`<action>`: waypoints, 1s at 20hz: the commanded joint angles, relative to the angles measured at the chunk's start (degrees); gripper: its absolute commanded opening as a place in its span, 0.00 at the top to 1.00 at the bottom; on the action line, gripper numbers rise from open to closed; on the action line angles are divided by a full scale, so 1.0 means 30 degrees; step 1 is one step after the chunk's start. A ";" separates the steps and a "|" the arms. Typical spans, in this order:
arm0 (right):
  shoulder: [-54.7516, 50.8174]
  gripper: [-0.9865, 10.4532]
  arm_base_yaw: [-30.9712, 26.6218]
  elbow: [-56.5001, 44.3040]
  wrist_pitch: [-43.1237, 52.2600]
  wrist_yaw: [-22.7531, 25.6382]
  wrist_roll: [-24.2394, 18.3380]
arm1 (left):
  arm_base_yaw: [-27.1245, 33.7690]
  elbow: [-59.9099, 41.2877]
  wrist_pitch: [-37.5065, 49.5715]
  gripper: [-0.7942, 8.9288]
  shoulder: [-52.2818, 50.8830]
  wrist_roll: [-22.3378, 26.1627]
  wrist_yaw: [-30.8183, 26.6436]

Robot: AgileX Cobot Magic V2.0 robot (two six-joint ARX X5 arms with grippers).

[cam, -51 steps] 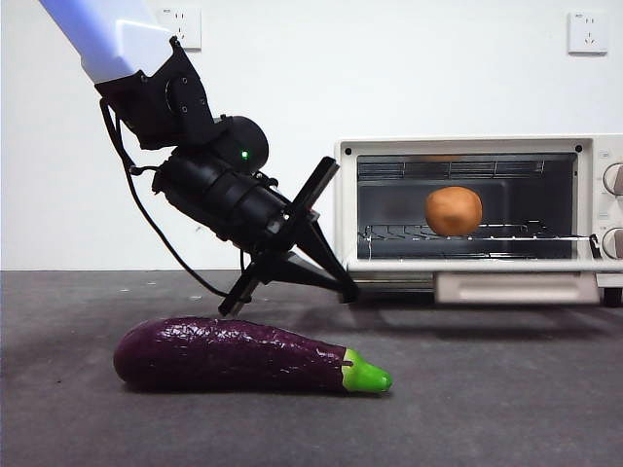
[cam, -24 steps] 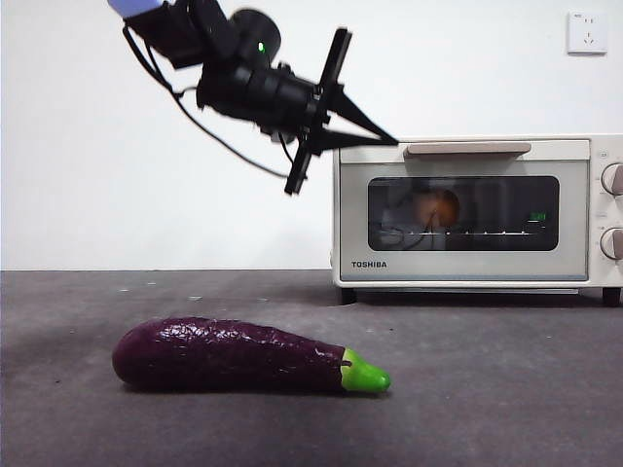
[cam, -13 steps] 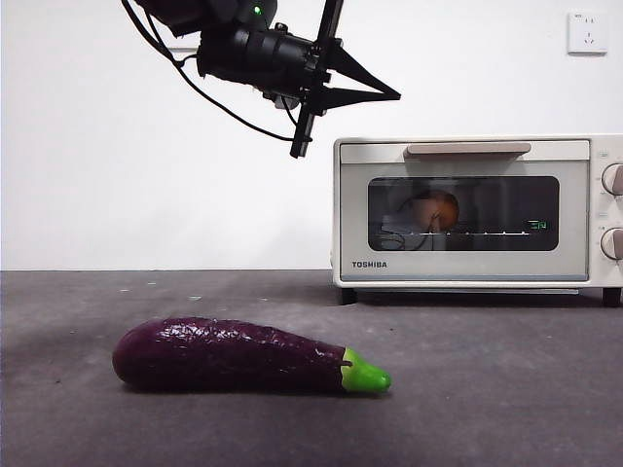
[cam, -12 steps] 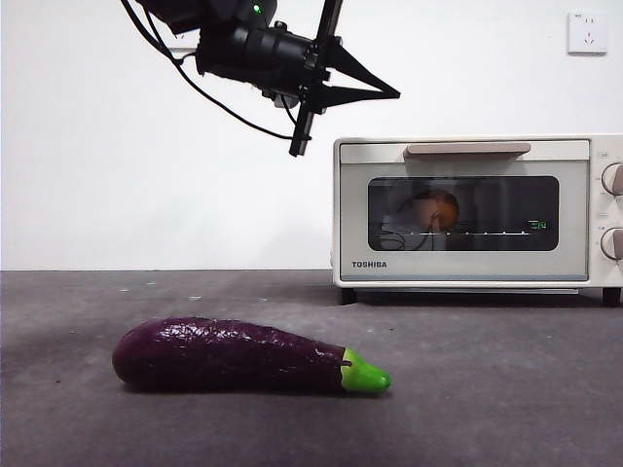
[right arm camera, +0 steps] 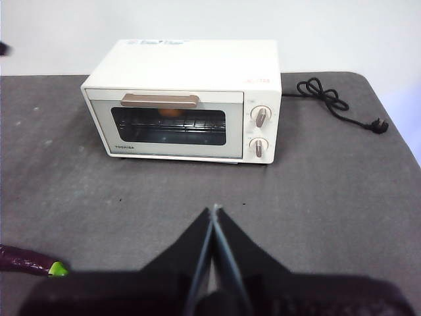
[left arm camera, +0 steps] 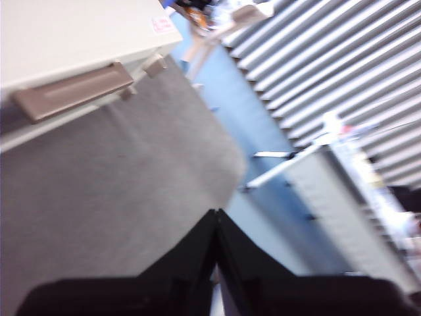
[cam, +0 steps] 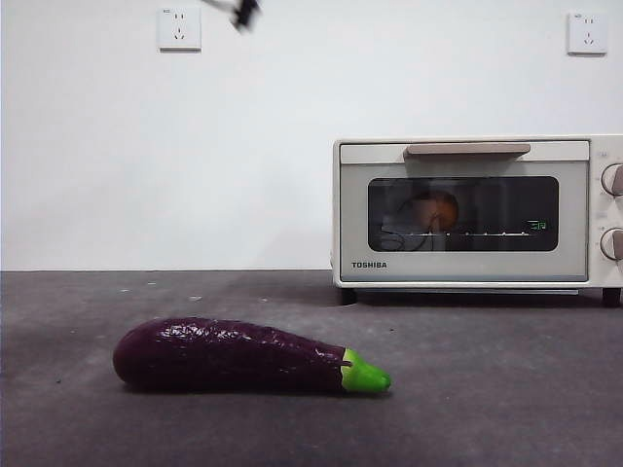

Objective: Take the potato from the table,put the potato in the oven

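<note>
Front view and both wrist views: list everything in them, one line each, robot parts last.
oven: one, cream-white Toshiba toaster oven, door shut, on the table toward the far right.
potato: one, orange-brown, inside the oven behind the dark glass.
eggplant: one, glossy purple with a green stem, lying on the table in front, apart from the oven.
table: one, dark grey.
power cord: one, black, unplugged, lying on the table beside the oven.
wall sockets: two, white, high on the wall.
left pincer: one, black, jaws shut, raised near the oven's handle side, holding nothing.
right pincer: one, black, jaws shut, waiting in front of the oven.
</note>
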 commanded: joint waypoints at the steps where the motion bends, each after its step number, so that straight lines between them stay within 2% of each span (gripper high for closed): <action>1: -0.0007 0.91 0.0015 0.0036 -0.0401 0.0000 0.0291 | -0.0044 0.0000 -0.1887 0.92 -0.1472 0.4095 -0.1807; 6: 0.0007 0.91 0.0015 0.0036 -0.0401 0.0007 0.0262 | -0.0044 0.0000 -0.4218 0.92 -0.4612 0.6171 -0.5574; 14: 0.0095 0.91 0.0015 0.0036 -0.0393 0.0007 0.0270 | -0.0044 0.0000 -0.6528 0.92 -0.8408 0.7235 -1.1198; 17: 0.0102 0.91 0.0015 0.0036 -0.0393 0.0007 0.0270 | -0.0036 0.0000 -0.7664 0.92 -0.9435 0.7220 -1.2335; 20: 0.0102 0.91 0.0015 0.0036 -0.0393 0.0007 0.0270 | -0.0044 0.0000 -0.8276 0.92 -1.0127 0.7198 -1.2437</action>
